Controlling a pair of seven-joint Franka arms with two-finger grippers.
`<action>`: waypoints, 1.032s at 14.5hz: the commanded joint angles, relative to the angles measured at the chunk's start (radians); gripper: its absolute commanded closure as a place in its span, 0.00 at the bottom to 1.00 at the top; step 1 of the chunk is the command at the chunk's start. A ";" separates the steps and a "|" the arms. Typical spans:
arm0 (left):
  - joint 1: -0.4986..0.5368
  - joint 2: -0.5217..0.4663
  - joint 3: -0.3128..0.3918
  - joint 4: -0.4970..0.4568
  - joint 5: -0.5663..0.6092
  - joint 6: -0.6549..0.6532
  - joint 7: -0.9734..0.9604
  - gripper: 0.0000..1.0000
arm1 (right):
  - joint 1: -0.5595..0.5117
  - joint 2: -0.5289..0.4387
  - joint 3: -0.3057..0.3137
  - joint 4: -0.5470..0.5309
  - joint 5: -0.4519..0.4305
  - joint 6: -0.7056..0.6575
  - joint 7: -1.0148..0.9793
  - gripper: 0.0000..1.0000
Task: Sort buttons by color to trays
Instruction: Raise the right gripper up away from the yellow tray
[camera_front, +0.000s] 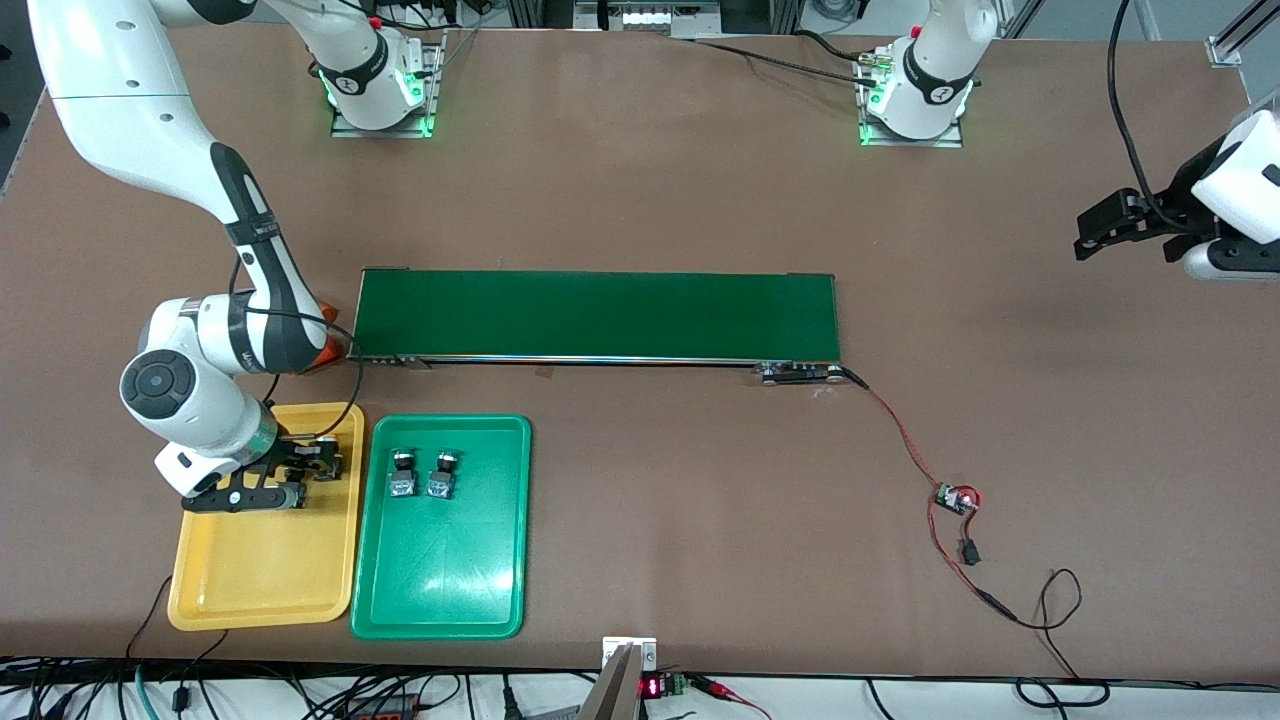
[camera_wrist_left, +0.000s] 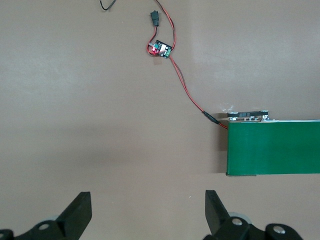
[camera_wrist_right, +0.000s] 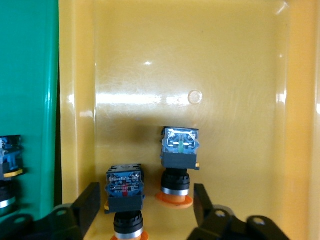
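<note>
The right arm bends down from its base, and the right gripper (camera_front: 300, 478) hangs low over the yellow tray (camera_front: 262, 575), at the tray's end nearest the conveyor belt (camera_front: 597, 315). Its jaws stand apart, clamped on nothing. In the right wrist view two yellow-orange buttons (camera_wrist_right: 178, 162) (camera_wrist_right: 125, 197) lie on the tray floor between the spread fingers (camera_wrist_right: 87, 205), one touching neither finger, the other just beside one finger.

The green tray (camera_front: 440, 580) lies just beside the yellow tray, toward the left arm's end of the table. Two green buttons (camera_front: 402, 474) (camera_front: 441, 474) sit side by side in it, at the end nearest the belt.

The left arm waits; the left gripper (camera_front: 1120, 225) hovers over bare table past the belt's end, jaws apart and empty. A small circuit board (camera_front: 955, 498) on red wire lies near that belt end.

Most of both tray floors is bare
</note>
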 joint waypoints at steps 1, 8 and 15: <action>0.017 -0.018 0.000 -0.014 0.013 -0.004 0.001 0.00 | 0.003 -0.035 0.008 0.008 0.000 -0.030 -0.005 0.00; 0.040 -0.022 -0.001 -0.014 0.015 -0.026 0.003 0.00 | 0.004 -0.170 0.070 0.175 0.004 -0.573 -0.014 0.00; 0.040 -0.022 -0.002 -0.016 0.016 0.002 0.003 0.00 | 0.008 -0.427 0.094 0.143 0.058 -0.862 -0.037 0.00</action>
